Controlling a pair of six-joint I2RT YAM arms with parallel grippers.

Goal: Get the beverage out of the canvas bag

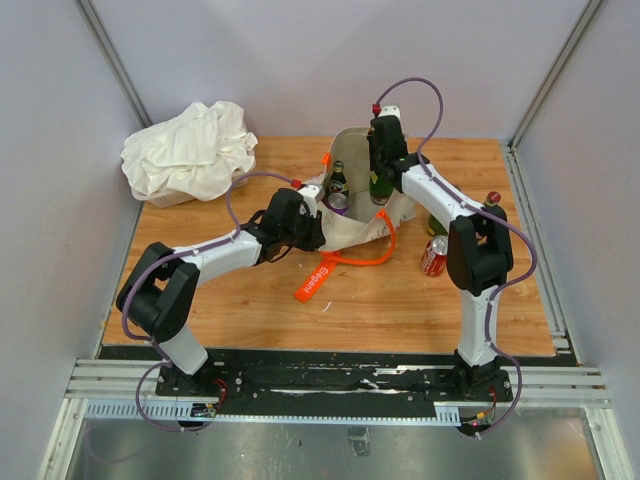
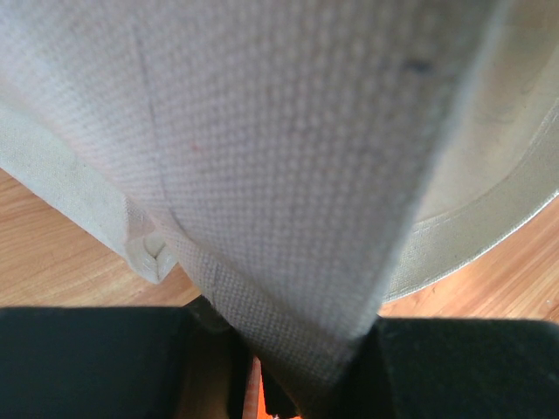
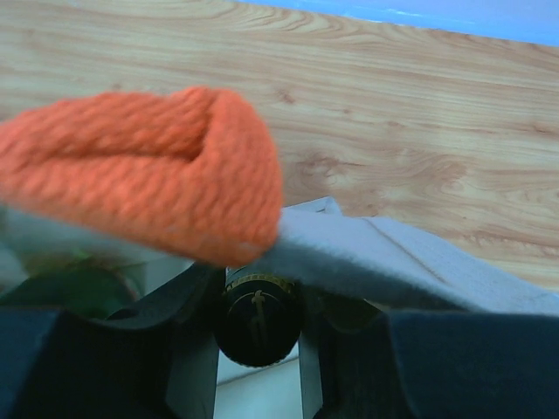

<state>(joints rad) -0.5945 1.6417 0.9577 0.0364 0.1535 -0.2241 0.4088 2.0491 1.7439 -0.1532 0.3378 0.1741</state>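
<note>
The beige canvas bag (image 1: 360, 228) lies mid-table with its mouth held open and its orange handles (image 1: 365, 258) spilling toward the front. My left gripper (image 1: 312, 226) is shut on the bag's near-left rim; in the left wrist view the woven canvas (image 2: 288, 192) fills the frame and runs down between my jaws (image 2: 301, 384). A green bottle (image 1: 380, 190) stands upright in the bag. My right gripper (image 1: 381, 172) has closed on its neck. The right wrist view shows its black cap (image 3: 258, 319) pinched between both fingers (image 3: 194, 367), under an orange handle (image 3: 148, 166).
A second dark bottle (image 1: 337, 180) and a purple can (image 1: 338, 203) also sit in the bag. A red can (image 1: 434, 256) and a green bottle (image 1: 437, 224) stand on the table by the right arm. A white cloth bundle (image 1: 190, 150) lies at the back left.
</note>
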